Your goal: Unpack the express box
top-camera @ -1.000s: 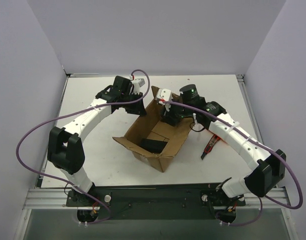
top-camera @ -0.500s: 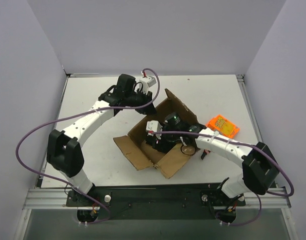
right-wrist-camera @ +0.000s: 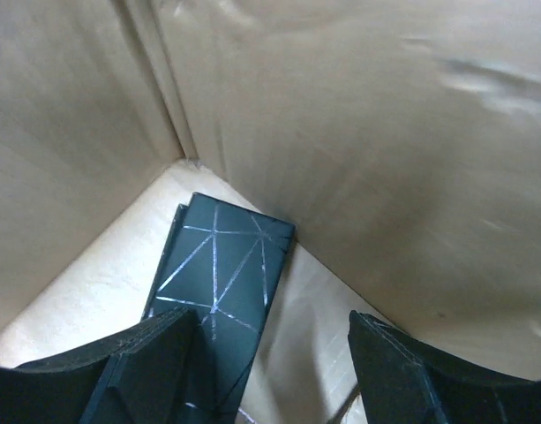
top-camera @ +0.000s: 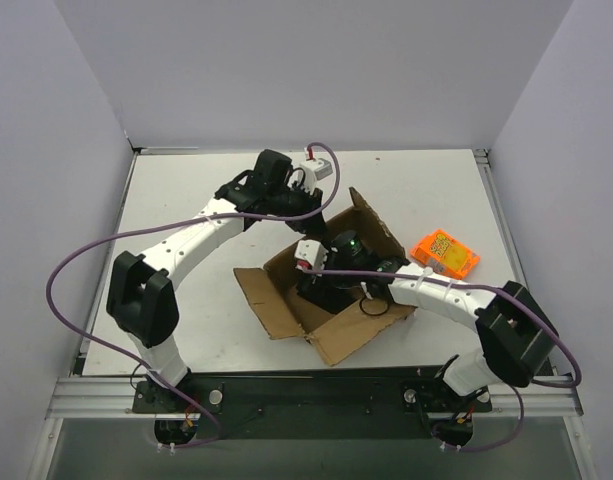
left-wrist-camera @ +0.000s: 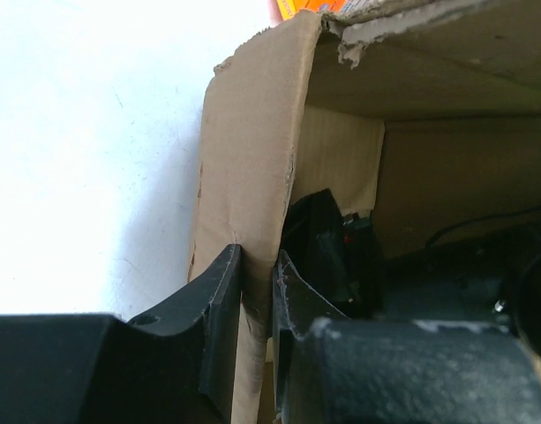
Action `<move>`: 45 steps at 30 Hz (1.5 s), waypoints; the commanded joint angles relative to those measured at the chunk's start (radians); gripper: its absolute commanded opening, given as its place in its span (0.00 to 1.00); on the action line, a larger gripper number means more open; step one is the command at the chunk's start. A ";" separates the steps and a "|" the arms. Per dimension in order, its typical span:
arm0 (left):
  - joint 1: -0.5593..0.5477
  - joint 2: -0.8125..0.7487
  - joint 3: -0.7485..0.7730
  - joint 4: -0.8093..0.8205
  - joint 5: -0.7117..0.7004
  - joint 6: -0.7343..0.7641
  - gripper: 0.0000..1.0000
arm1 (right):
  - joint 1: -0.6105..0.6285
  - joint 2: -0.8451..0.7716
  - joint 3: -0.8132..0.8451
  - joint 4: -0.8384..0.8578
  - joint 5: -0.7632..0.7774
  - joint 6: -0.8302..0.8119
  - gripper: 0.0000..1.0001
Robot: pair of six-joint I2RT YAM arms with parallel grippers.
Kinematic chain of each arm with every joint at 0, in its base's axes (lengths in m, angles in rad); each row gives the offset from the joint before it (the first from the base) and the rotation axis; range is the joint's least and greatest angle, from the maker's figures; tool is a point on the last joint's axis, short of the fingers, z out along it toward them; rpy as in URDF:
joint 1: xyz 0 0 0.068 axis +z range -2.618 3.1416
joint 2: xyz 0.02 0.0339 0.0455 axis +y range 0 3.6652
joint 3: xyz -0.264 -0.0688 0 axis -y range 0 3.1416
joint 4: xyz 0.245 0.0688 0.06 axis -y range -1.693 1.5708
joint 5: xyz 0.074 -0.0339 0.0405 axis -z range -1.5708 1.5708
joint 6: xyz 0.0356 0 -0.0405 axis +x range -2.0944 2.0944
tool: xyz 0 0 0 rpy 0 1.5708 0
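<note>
- White counter, smooth and matte, carries everything.
- Left fingers: black, flat-faced, clenched on the upright side wall of the express box, one finger outside the wall and one inside. Same pinch as a second ago, but the left arm now sits further right.
- Express box: brown corrugated cardboard, mid-counter between the two arms, flaps splayed outward. The edge near the left fingers is torn and ragged, with the fluting exposed. No legible print in any view. The box has turned and slid a little to the right over the last second.
- Right fingers: released and spread wide, touching nothing, down inside the box. A second ago they were at the far rim, closed.
- Black flat rectangular card: glossy, crossed by thin silver lines. It lies on the box floor in the corner, below and between the right fingers.
- Orange packet: flat, rectangular, yellow-and-white print too small to read. It lies on the counter right of the box, apart from it. It was already at that spot a second ago.
</note>
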 commanded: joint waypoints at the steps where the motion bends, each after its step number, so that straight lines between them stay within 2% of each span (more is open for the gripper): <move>1: 0.028 0.044 0.109 0.014 0.110 -0.093 0.00 | -0.002 0.080 0.060 -0.090 0.016 -0.031 0.72; 6: 0.039 0.056 0.107 0.021 0.071 -0.092 0.00 | -0.011 0.116 0.114 -0.234 -0.111 0.097 0.72; 12: 0.039 0.062 0.090 0.033 0.062 -0.104 0.00 | -0.010 0.145 0.136 -0.291 -0.223 0.179 0.72; 15: 0.039 0.064 0.090 0.036 0.058 -0.111 0.00 | -0.002 0.165 0.146 -0.308 -0.175 0.153 0.72; 17: 0.039 0.065 0.095 0.041 0.059 -0.121 0.00 | 0.012 0.191 0.140 -0.296 -0.081 0.124 0.73; 21: 0.037 0.071 0.118 0.037 0.061 -0.124 0.00 | 0.024 0.243 0.143 -0.269 -0.065 0.096 0.73; 24: 0.039 0.075 0.121 0.037 0.056 -0.127 0.00 | 0.039 0.284 0.168 -0.268 -0.078 0.072 0.65; 25: 0.039 0.075 0.124 0.033 0.055 -0.130 0.00 | 0.041 0.292 0.175 -0.267 -0.079 0.069 0.57; 27: 0.039 0.073 0.124 0.031 0.051 -0.131 0.00 | 0.039 0.298 0.177 -0.271 -0.082 0.044 0.48; 28: 0.039 0.075 0.124 0.027 0.047 -0.130 0.00 | 0.041 0.297 0.177 -0.274 -0.081 0.035 0.37; 30: 0.039 0.076 0.124 0.008 0.030 -0.122 0.00 | 0.036 0.283 0.179 -0.286 -0.089 0.017 0.23; 31: 0.040 0.076 0.123 0.005 0.024 -0.121 0.00 | 0.033 0.274 0.180 -0.289 -0.090 0.014 0.10; 33: 0.043 0.075 0.118 -0.004 0.016 -0.119 0.00 | 0.026 0.237 0.191 -0.294 -0.081 0.018 0.00; 38: 0.059 0.071 0.101 -0.007 -0.007 -0.105 0.00 | -0.024 0.119 0.266 -0.348 -0.084 0.017 0.00; 45: 0.089 0.091 0.120 -0.035 -0.050 -0.085 0.00 | -0.102 -0.093 0.367 -0.403 -0.202 -0.013 0.00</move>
